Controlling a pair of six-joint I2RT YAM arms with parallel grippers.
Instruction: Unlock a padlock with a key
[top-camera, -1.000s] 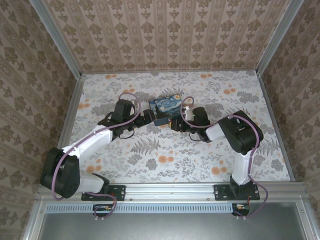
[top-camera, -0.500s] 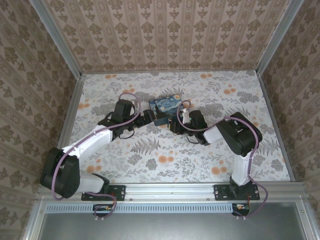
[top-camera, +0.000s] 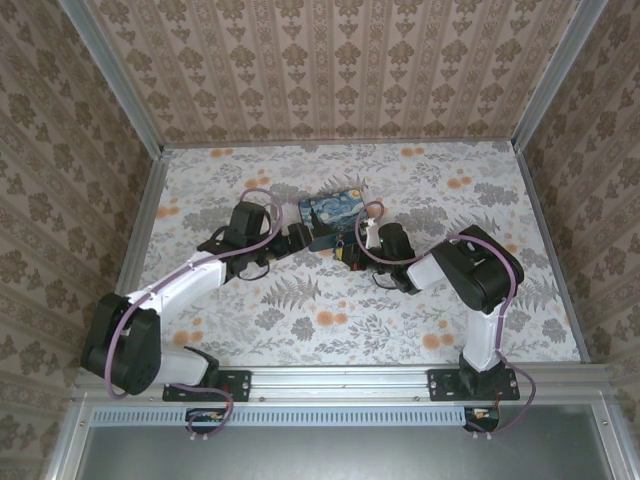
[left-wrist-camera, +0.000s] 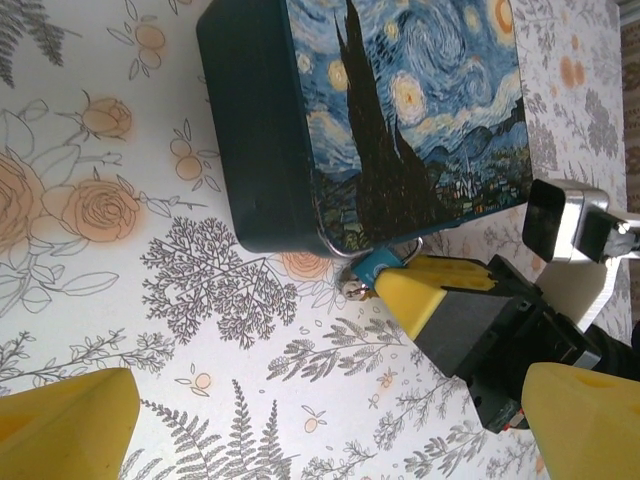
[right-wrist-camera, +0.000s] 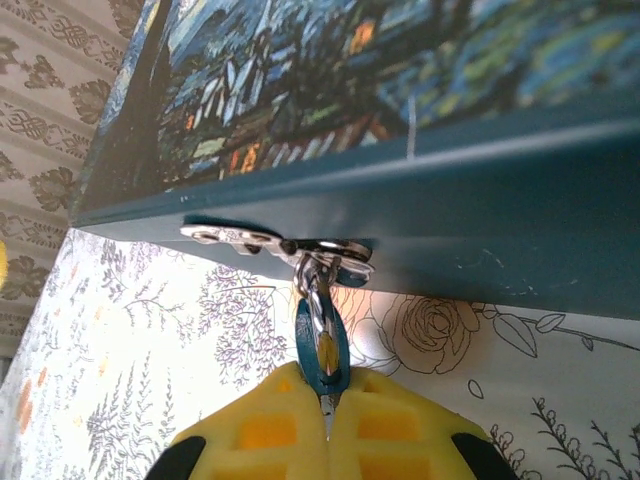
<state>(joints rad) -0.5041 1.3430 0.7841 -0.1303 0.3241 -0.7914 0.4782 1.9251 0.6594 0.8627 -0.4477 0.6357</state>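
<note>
The blue painted box (left-wrist-camera: 400, 120) sits on the flowery counter (left-wrist-camera: 120, 280), lid shut, so its inside is hidden. The little padlock (right-wrist-camera: 322, 345) hangs from the box's metal clasp (right-wrist-camera: 270, 242). The right jaws pinch the padlock. The left jaws are spread wide, near the box.

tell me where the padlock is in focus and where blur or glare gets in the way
Right wrist: padlock sharp, glints on the metal hasp, right gripper's yellow fingers soft. Left wrist: padlock small but clear, left gripper's near fingertips blurred. Top external: even light, padlock too small to make out.
</note>
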